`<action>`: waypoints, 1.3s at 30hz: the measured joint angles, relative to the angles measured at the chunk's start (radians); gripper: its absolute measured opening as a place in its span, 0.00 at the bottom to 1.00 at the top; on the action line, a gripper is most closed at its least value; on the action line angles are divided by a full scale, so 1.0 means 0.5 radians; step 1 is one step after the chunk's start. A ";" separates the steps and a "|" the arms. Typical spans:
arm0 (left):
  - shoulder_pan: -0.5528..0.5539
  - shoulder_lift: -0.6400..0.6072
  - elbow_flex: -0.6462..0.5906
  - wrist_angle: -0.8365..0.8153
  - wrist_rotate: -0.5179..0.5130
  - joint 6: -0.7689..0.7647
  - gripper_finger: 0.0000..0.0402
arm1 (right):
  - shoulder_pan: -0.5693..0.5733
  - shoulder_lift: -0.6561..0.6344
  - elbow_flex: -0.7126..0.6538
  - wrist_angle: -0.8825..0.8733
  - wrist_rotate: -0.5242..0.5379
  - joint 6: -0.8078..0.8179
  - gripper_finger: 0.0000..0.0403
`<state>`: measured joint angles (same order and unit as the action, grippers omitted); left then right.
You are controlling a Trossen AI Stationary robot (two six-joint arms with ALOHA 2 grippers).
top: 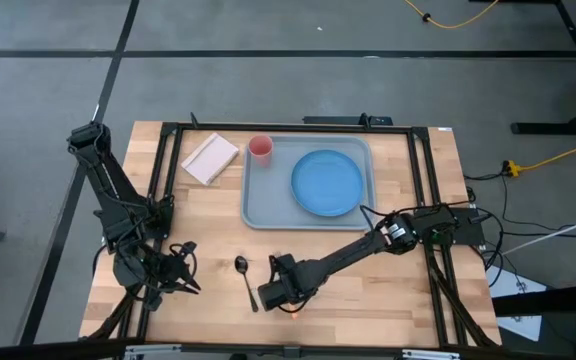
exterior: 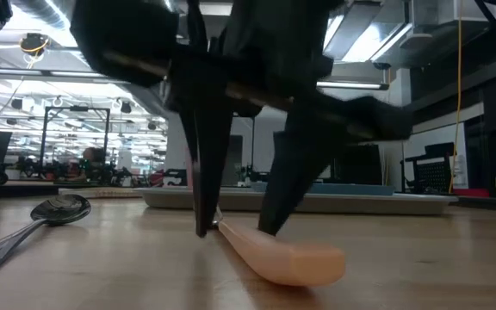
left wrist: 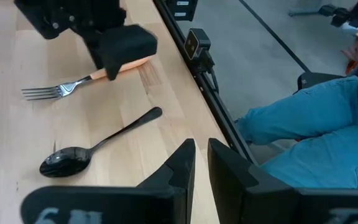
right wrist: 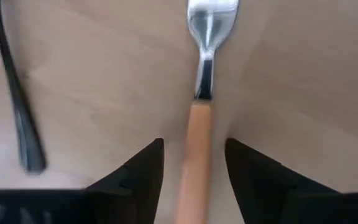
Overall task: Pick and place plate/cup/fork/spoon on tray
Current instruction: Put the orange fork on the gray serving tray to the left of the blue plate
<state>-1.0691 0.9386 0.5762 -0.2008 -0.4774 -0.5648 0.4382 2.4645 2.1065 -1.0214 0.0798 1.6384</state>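
Observation:
The fork [right wrist: 201,118], with silver tines and an orange-tan handle [exterior: 291,258], lies flat on the table near its front edge. My right gripper [right wrist: 192,146] is open and points down over it. One finger stands on each side of the handle, with a gap showing on both sides. The dark spoon [top: 244,279] lies flat just to the left of the fork [left wrist: 67,89]. The blue plate [top: 326,182] lies on the grey-blue tray [top: 258,205], and the pink cup [top: 260,148] stands in the tray's far left corner. My left gripper [top: 178,272] waits, shut and empty, at the table's near left.
A beige pad [top: 210,157] lies left of the tray at the far side. Black frame rails [top: 164,180] run along the table's left and right edges. A person in blue trousers [left wrist: 303,124] sits beyond the table's near edge. Bare wood lies between the tray and the cutlery.

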 joint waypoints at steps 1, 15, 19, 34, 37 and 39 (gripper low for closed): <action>0.000 0.000 0.000 0.001 -0.002 0.000 0.09 | -0.001 -0.002 0.001 -0.011 -0.035 -0.001 0.44; 0.000 0.000 0.000 0.003 -0.001 0.000 0.09 | -0.001 0.017 0.004 -0.298 -0.106 -0.003 0.41; 0.000 0.000 0.000 0.002 -0.001 0.000 0.09 | -0.001 0.019 0.004 -0.353 -0.098 -0.003 0.36; 0.000 0.000 0.000 0.002 -0.001 0.000 0.09 | -0.003 0.021 -0.001 -0.362 0.058 -0.259 0.12; 0.000 0.000 0.000 0.002 -0.001 0.000 0.09 | -0.004 0.019 0.007 -0.351 0.146 -0.314 0.12; 0.000 0.000 0.000 0.002 -0.001 0.000 0.09 | -0.011 0.031 0.055 -0.355 0.258 -0.322 0.12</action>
<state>-1.0691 0.9386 0.5762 -0.2001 -0.4778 -0.5648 0.4327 2.4798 2.1342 -1.1990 0.2090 1.4772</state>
